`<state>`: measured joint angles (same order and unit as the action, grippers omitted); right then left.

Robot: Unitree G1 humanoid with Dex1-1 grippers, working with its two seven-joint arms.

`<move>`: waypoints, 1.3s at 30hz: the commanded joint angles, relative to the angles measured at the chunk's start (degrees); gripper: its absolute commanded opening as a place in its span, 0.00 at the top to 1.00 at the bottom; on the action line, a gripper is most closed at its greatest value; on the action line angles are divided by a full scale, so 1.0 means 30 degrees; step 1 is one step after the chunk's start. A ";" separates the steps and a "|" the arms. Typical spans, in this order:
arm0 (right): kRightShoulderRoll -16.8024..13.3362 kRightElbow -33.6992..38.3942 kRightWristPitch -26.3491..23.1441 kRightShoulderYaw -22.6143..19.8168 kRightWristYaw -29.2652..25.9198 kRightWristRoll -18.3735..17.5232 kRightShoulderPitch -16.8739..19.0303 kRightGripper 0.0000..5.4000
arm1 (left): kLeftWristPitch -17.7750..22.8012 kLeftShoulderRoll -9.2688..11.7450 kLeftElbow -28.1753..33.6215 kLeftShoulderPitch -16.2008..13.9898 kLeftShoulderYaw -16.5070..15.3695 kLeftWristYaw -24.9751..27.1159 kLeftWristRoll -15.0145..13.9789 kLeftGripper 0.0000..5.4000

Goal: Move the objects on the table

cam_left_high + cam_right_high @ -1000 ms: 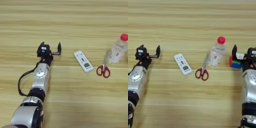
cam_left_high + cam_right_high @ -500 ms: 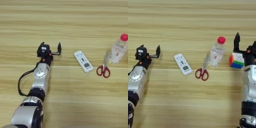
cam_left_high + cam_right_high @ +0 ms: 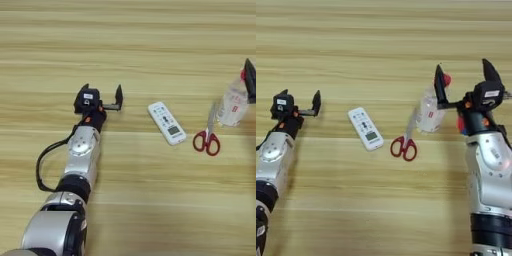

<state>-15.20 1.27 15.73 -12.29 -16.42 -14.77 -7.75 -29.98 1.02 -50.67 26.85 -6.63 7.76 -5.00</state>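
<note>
Right gripper hovered, fingers spread wide, one finger in front of the bottle, seemingly lining up a grasp. Scissors and remote lay leftward; left gripper sat spread, idle.

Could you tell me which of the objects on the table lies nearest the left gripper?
The white remote control; the red-handled scissors and bottle lie further from the left gripper.

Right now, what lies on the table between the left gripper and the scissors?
Only the white remote control, lying at a slant. It sits clear of both the open left gripper and the red-handled scissors, as the right eye view shows.
</note>
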 commanded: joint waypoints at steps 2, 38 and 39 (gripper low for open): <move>0.0279 -0.0778 0.0081 0.0712 -0.0294 0.0460 -0.0061 0.00 | -0.0103 0.0091 -0.0261 0.0320 -0.0027 -0.0031 0.0073 0.00; 0.0561 -0.7205 -0.3414 0.1511 -0.0205 0.1276 -0.3294 0.28 | -0.0164 0.0045 -0.0401 0.0354 0.0018 -0.0029 0.0103 0.00; 0.0609 -0.7060 -0.3457 0.1548 -0.0197 0.1284 -0.3297 0.30 | -0.0161 0.0041 -0.0393 0.0349 0.0023 -0.0037 0.0108 0.00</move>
<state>-13.69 -20.25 6.72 -8.18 -16.75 -11.10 -16.85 -30.30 1.00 -51.69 27.34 -6.59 7.87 -5.00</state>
